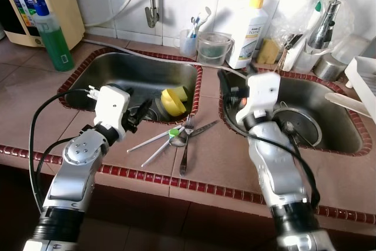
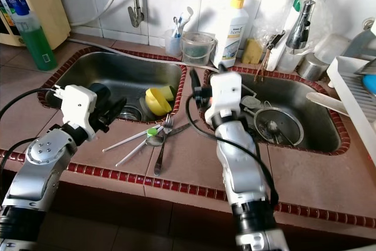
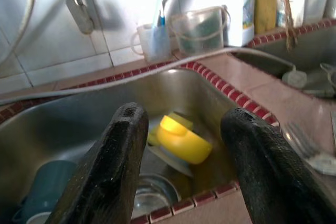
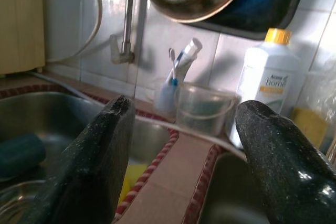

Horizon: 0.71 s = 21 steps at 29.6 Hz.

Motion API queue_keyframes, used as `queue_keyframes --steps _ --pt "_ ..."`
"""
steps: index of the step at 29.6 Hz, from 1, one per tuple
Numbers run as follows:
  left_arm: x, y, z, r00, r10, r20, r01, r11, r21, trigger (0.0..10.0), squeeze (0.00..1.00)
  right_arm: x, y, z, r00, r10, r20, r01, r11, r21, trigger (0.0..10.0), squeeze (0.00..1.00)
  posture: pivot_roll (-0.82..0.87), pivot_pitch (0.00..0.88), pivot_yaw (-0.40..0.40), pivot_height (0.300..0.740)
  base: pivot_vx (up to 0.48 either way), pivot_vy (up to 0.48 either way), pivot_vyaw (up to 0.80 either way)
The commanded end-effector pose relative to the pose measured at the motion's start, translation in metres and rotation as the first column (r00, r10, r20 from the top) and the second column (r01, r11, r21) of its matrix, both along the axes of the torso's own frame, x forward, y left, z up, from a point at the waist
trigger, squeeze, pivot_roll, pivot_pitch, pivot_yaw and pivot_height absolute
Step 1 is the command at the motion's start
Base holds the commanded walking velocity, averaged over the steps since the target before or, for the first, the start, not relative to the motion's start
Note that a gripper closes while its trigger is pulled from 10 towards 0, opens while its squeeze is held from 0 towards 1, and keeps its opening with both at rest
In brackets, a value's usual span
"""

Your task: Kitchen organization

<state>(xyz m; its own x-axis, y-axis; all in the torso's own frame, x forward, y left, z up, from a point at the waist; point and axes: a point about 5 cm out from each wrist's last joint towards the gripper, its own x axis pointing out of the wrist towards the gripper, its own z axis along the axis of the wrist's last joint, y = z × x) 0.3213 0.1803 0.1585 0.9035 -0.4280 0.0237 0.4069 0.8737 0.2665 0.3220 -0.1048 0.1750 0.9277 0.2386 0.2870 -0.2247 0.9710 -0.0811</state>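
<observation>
A tiled worktop (image 1: 223, 163) with a dark red border runs under a white tiled wall and holds two steel sinks side by side. In the left sink (image 1: 117, 69) a yellow bowl (image 1: 172, 101) lies tipped near the right wall, with a dark teal cup (image 3: 44, 192) towards the front left corner. The right sink (image 1: 329, 121) holds a round metal strainer (image 1: 296, 126).

On the strip of worktop between the sinks, near its front edge, lie a fork (image 1: 185, 145), a spoon (image 1: 178, 139), a knife and two white chopsticks (image 1: 154, 145), all bunched together and touching.

Along the back edge stand a green bottle (image 1: 53, 36) at the left, a cup of toothbrushes (image 1: 189, 39), a clear small bucket (image 1: 214, 47) and a white bottle with a yellow cap (image 1: 248, 32).

The left gripper (image 1: 138, 113) hovers over the front rim of the left sink, its fingers (image 3: 113, 166) spread apart and holding nothing. The right gripper (image 1: 230, 89) sits above the left rim of the right sink, its fingers (image 4: 94, 161) likewise wide apart and empty.
</observation>
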Motion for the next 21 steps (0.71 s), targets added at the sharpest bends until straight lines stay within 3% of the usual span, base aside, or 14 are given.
queue_keyframes --steps 1,4,10,21 --pt "0.004 0.006 0.001 1.0 -0.01 0.008 0.01 0.999 0.044 10.0 0.0 -0.009 0.006 -0.001 0.999 0.031 -0.009 -0.031 0.999 0.009 10.0 0.0 -0.05 0.047 -0.059 0.74 0.0 0.0 0.0" --pt "0.008 0.016 0.004 1.0 -0.022 0.018 0.02 0.997 0.075 10.0 0.0 -0.023 0.019 -0.015 0.991 0.109 -0.072 -0.108 0.994 0.01 10.0 0.0 -0.06 0.052 -0.055 0.74 0.0 0.0 0.0" --pt "0.006 0.024 -0.001 0.997 -0.078 0.004 0.077 0.987 0.138 10.0 0.0 -0.036 0.026 -0.026 0.972 0.19 -0.136 -0.189 0.982 0.025 10.0 0.0 -0.06 0.061 -0.048 0.74 0.0 0.0 0.0" --pt "-0.004 0.02 -0.013 0.978 -0.206 -0.011 0.204 0.961 0.189 10.0 0.0 -0.052 0.03 -0.038 0.945 0.243 -0.218 -0.25 0.968 -0.007 10.0 0.0 -0.07 0.079 -0.044 0.74 0.0 0.0 0.0"
